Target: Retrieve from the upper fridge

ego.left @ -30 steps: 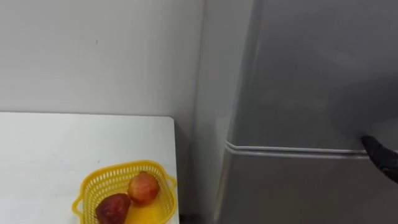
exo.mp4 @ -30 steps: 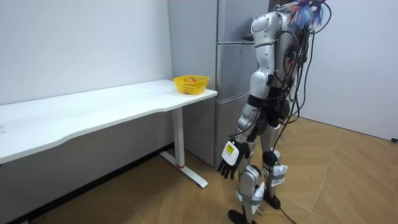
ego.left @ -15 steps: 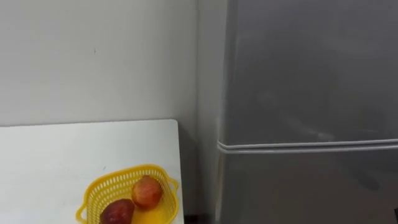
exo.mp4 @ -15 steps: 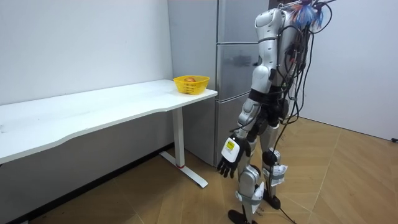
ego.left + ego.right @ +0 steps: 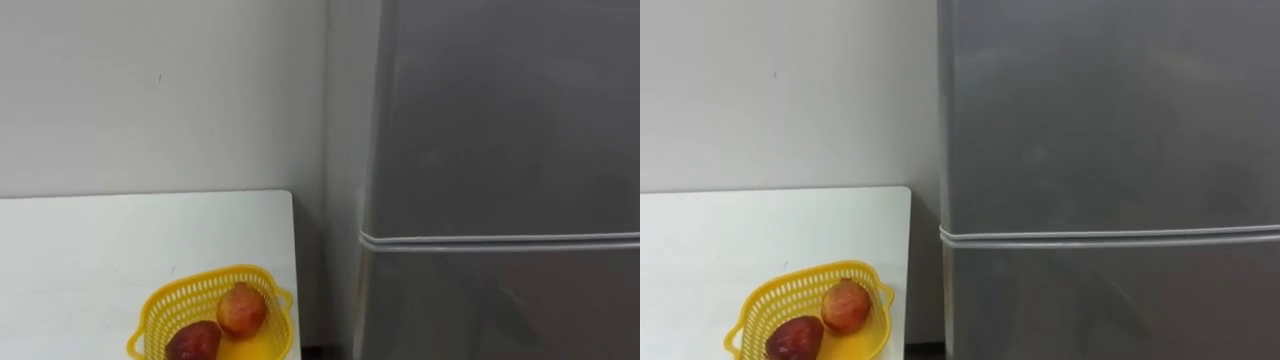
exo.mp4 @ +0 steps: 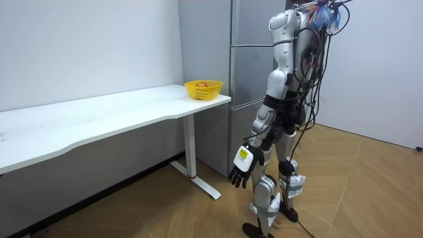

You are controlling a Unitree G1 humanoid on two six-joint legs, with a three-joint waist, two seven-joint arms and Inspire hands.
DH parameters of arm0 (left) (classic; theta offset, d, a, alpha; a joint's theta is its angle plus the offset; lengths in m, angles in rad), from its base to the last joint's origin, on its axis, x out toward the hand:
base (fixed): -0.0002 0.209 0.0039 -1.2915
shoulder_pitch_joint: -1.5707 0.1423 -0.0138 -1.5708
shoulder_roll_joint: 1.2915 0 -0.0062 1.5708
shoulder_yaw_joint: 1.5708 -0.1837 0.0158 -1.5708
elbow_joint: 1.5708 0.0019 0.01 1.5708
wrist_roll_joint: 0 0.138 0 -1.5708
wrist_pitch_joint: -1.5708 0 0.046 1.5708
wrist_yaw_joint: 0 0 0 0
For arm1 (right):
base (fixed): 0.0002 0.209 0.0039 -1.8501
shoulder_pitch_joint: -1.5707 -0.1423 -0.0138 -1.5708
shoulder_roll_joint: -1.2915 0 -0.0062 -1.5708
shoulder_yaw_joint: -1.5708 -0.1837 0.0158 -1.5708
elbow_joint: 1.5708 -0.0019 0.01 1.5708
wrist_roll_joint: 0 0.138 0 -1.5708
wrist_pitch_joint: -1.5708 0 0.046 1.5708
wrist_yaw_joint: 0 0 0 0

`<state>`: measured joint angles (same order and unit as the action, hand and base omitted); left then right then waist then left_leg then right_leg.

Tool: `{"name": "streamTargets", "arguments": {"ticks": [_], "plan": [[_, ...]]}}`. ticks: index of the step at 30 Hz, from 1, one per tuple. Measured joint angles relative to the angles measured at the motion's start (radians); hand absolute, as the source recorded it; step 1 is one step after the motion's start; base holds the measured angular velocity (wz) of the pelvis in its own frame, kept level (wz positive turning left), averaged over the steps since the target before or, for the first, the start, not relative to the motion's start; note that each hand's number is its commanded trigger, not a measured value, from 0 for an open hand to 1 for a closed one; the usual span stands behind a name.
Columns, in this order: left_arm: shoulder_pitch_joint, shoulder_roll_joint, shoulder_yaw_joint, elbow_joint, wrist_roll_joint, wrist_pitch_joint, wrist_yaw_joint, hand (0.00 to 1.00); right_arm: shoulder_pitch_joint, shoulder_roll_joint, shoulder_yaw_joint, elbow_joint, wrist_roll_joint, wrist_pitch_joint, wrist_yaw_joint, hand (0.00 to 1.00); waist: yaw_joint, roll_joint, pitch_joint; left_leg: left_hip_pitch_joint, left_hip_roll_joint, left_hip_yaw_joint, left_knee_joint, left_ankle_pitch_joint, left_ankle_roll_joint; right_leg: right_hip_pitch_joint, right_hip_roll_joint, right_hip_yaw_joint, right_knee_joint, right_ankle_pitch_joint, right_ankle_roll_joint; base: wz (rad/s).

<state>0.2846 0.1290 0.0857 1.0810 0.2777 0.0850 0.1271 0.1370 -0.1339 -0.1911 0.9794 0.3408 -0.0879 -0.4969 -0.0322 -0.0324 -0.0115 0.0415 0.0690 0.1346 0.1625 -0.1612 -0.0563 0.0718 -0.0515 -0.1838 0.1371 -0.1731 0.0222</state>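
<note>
Close before the tall grey three-door fridge point(image 5: 480, 200), stands upright, facing it. Meets its upper door point(image 5: 510, 110) shut flush above the pale seam, and the lower doors point(image 5: 500, 300) shut too. Lets the left hand point(image 6: 241, 170) hang low beside the thigh, fingers loosely spread, holding nothing. Finds by the right edge of the white table point(image 5: 90, 240), near the fridge, a yellow plastic mesh basket point(image 5: 160, 300) holding a dark red apple point(image 5: 195, 342) and a paler red-yellow apple point(image 5: 241, 308) side by side.
</note>
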Motion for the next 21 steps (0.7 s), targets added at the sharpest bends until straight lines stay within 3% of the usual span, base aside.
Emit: {"name": "streamTargets", "arguments": {"ticks": [6, 11, 17, 21], "plan": [[-0.007, -0.003, 0.035, 0.009, 0.016, 0.001, -0.005, 0.00, 0.010, 0.001, 0.002, 0.216, -0.031, 0.038, 0.143, 0.00, 0.001, -0.002, 0.0045, 0.019, 0.001, 0.001, 0.001, 0.000, 0.000, 0.014, -0.003, -0.005, 0.016, -0.016, 0.000, 0.03], [-0.012, -0.003, 0.050, 0.011, 0.040, 0.026, -0.028, 0.00, 0.022, 0.003, 0.013, 0.275, -0.031, 0.073, 0.259, 0.00, 0.002, -0.012, 0.0072, 0.016, 0.001, -0.006, 0.006, 0.000, 0.000, 0.017, -0.002, -0.012, 0.017, -0.017, -0.002, 0.03], [-0.016, -0.004, 0.042, 0.022, 0.040, 0.069, -0.031, 0.00, 0.021, 0.017, 0.052, 0.305, -0.077, 0.134, 0.349, 0.00, 0.004, -0.001, 0.0070, 0.017, 0.001, -0.005, 0.005, 0.000, 0.000, 0.016, -0.002, -0.010, 0.016, -0.016, -0.003, 0.00], [-0.022, -0.004, 0.035, 0.021, 0.040, 0.070, -0.030, 0.00, 0.016, 0.022, 0.087, 0.304, -0.110, 0.133, 0.379, 0.00, 0.010, 0.003, 0.0069, 0.020, 0.002, -0.001, 0.005, -0.001, -0.001, 0.015, 0.000, -0.006, 0.016, -0.015, -0.003, -0.03]]}}
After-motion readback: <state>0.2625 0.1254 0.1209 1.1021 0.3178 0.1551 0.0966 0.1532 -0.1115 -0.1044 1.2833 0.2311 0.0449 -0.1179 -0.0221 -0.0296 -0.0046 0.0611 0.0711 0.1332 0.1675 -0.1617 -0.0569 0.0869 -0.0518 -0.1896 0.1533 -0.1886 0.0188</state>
